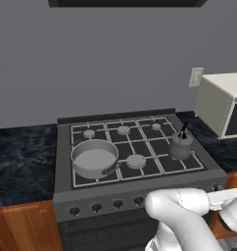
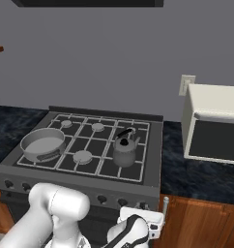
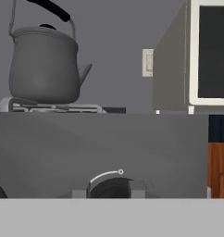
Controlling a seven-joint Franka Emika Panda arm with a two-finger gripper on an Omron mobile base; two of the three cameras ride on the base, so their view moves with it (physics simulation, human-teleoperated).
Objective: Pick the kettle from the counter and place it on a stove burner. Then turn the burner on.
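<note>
With the kettle (image 1: pixel 179 145) already sitting upright on the grate over the stove's front-right burner, clear of the counter (image 1: pixel 20 162), the hand is working low at the stove's front panel. Kettle handle (image 2: pixel 124 132) is standing up, spout pointing toward the microwave (image 2: pixel 213 124) side. Grey saucepan (image 1: pixel 94 158) is occupying the front-left burner, well apart from the kettle; a wider disc cap (image 1: pixel 136 160) is lying between them. Gripper (image 3: pixel 109 190) is sitting right at a dark round knob (image 3: pixel 110 189) on the panel below the kettle, fingertips (image 3: pixel 78 193) flanking it left and right, narrowed in and apparently clamping it. Other knobs (image 1: pixel 96 208) are lining the panel to the left. Wall outlet (image 1: pixel 196 77) is showing behind, next to the microwave
</note>
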